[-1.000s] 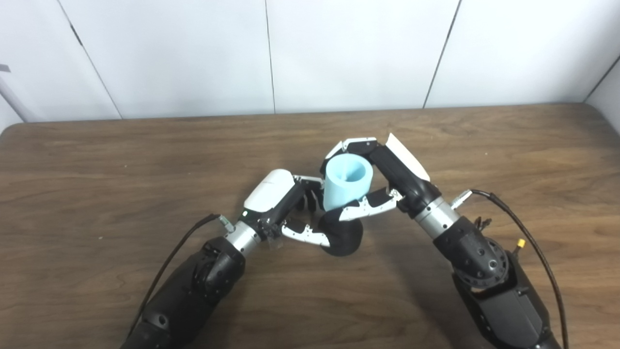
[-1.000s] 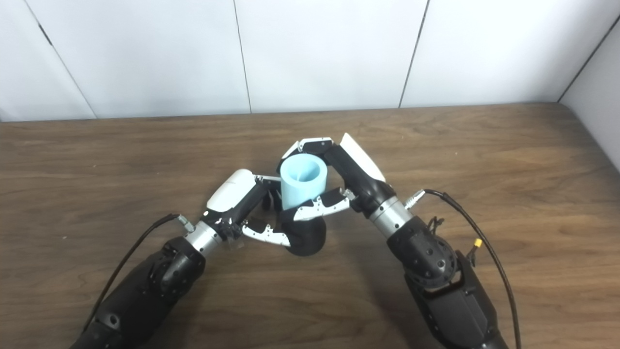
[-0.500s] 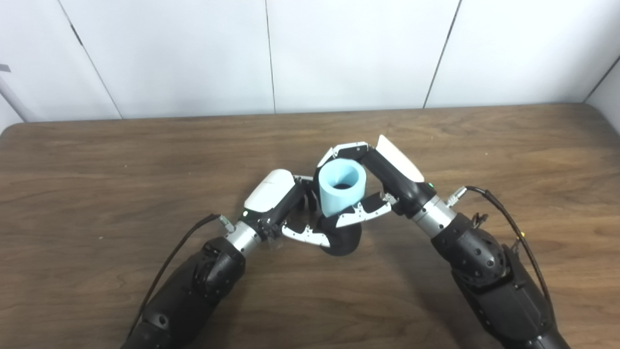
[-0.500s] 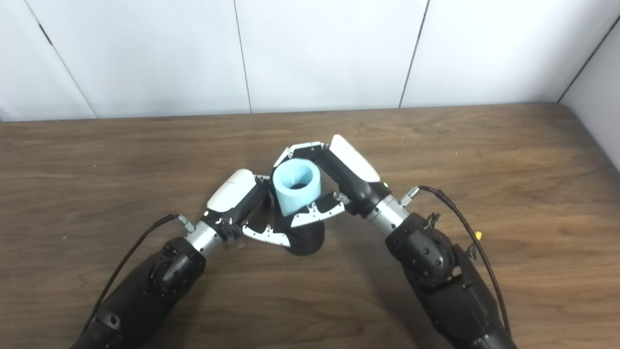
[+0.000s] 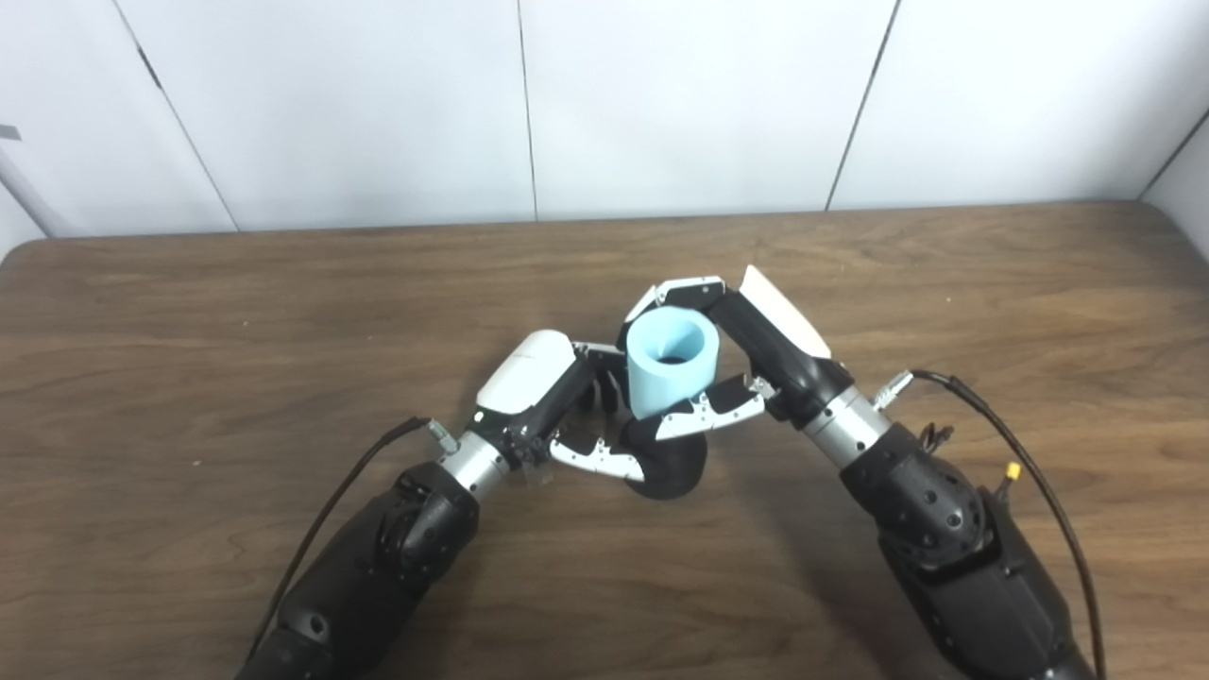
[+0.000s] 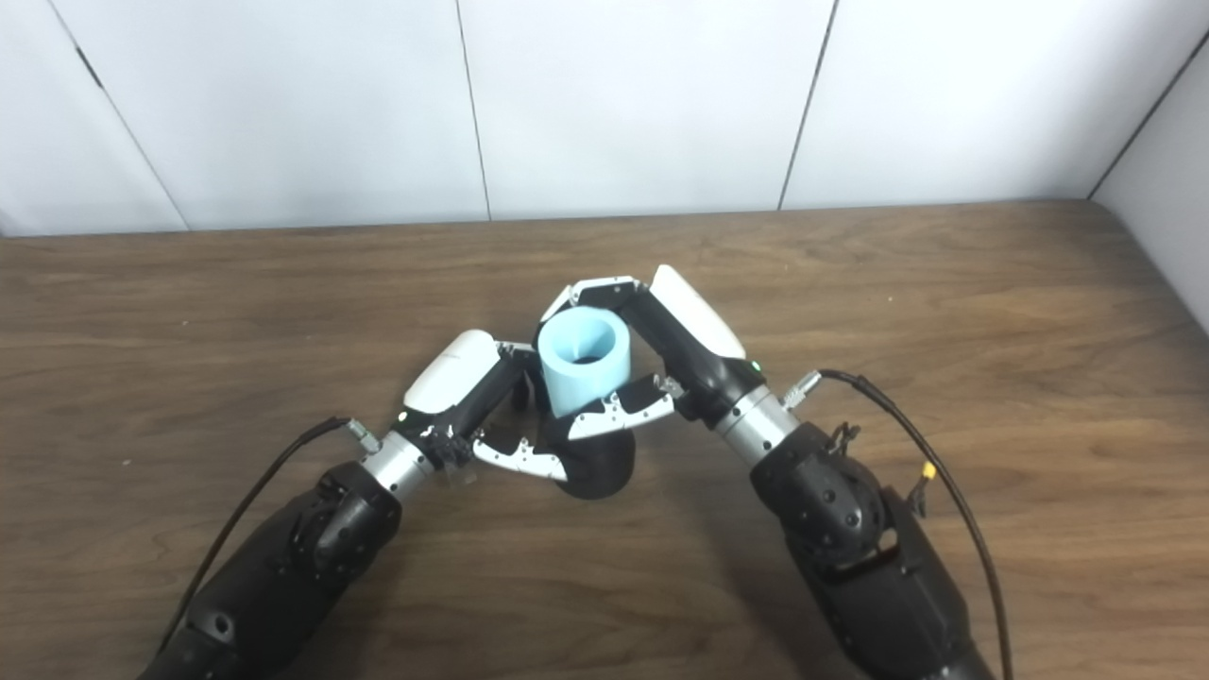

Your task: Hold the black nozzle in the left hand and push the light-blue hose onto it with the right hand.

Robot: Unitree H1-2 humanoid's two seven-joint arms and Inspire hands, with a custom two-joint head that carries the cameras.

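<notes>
the right hand (image 5: 746,354) is wrapped round the light-blue hose (image 5: 669,373), fingers behind it and the thumb across its lower front, holding it upright with the open mouth facing up. just beside it on its inner side, the left hand (image 5: 557,406) is closed on the black nozzle (image 5: 669,463), whose rounded dark body sits directly under the hose, below both thumbs and low to the wooden table (image 5: 189,312). the hose's bottom end meets the top of the nozzle; whether it has actually slid over it i can't tell, since the thumbs cover the joint.

the hose looks like a short, thick-walled sleeve, light and probably a little soft, so i'd guess it gives under a hard squeeze and could go oval, which would fight the fit. gripping it round the middle of the wall, higher than the right thumb sits, seems right: it would leave the lower rim free. the nozzle looks stiff and smooth, maybe slippery, so it wants a firm hold low on its body, leaving its top clear.

as for containers, the hose is the only hollow thing here. looking down its mouth there's something dark at the bottom, possibly the nozzle's tip, though i can't be sure.
</notes>
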